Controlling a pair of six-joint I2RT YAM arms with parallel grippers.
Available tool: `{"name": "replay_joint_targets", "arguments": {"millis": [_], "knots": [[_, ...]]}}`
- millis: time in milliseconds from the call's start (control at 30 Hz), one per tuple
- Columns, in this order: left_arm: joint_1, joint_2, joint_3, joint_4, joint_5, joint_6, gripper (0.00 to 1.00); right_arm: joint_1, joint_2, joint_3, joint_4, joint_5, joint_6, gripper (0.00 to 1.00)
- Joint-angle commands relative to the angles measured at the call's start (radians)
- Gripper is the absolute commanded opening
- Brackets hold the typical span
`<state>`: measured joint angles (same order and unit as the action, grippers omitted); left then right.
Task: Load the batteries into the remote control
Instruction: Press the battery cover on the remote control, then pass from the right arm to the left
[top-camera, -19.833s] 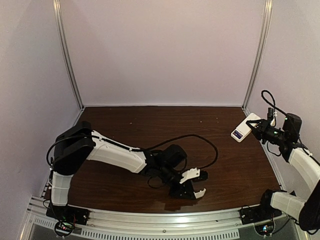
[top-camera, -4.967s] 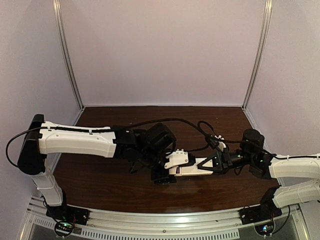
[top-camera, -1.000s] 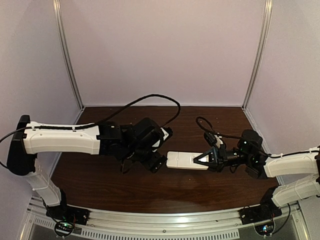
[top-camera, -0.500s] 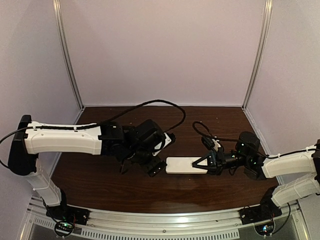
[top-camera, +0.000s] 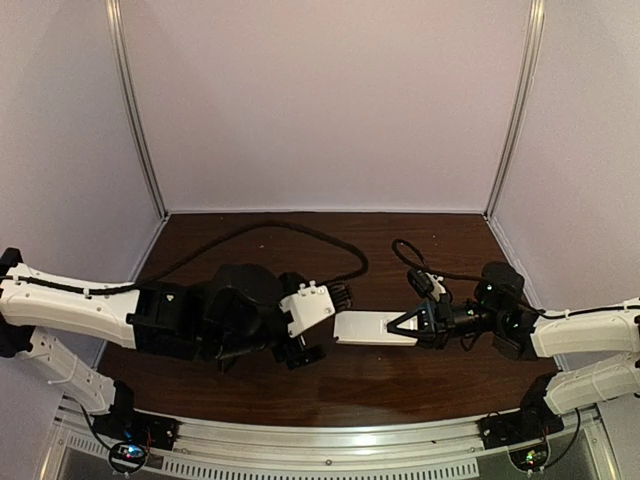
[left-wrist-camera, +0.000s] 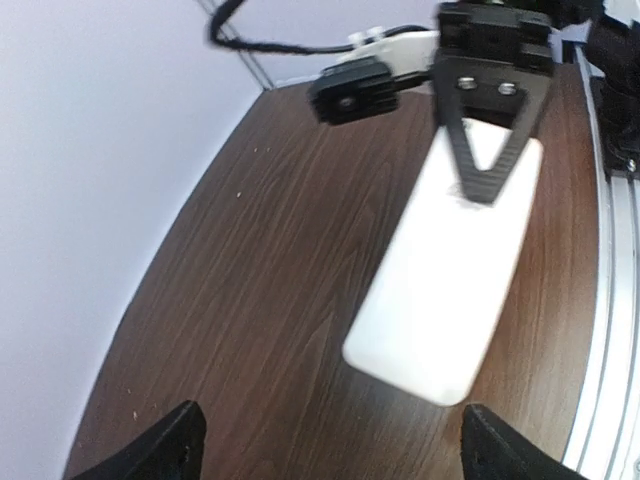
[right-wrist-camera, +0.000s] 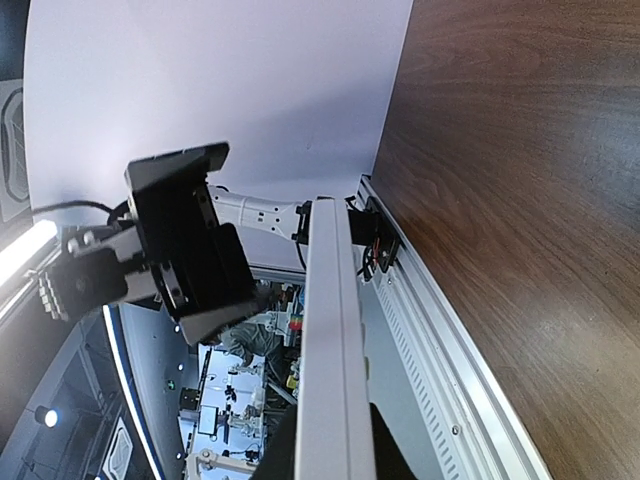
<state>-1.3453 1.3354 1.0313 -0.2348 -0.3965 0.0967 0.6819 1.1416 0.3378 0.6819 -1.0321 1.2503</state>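
White remote control (top-camera: 372, 327), gripped endwise by the right jaws, ends just short of the wide-open left jaws.

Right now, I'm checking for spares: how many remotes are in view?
1. The remote is over mid-table, one end clamped in the right gripper, the other end free. The bulky left arm could hide another.

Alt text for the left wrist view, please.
The right gripper holds the white remote control by its far end, plain side up, over a dark wooden table. The left gripper is open, its fingertips wide apart at the bottom corners, holding nothing.
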Motion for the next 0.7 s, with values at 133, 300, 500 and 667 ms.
{"name": "replay_joint_targets", "arguments": {"millis": [133,300,500,667], "knots": [[-0.178,0.237,0.096,0.138,-0.351,0.396,0.80,-0.004,0.001,0.014,0.036,0.045,0.067,0.00],[-0.202,0.330,0.131,0.175,-0.420,0.493,0.73,-0.003,0.010,-0.001,0.048,0.049,0.096,0.00],[-0.214,0.409,0.151,0.266,-0.476,0.607,0.63,0.000,0.029,-0.030,0.112,0.048,0.148,0.00],[-0.214,0.454,0.157,0.343,-0.503,0.708,0.53,0.006,0.039,-0.034,0.143,0.043,0.174,0.00]]}}
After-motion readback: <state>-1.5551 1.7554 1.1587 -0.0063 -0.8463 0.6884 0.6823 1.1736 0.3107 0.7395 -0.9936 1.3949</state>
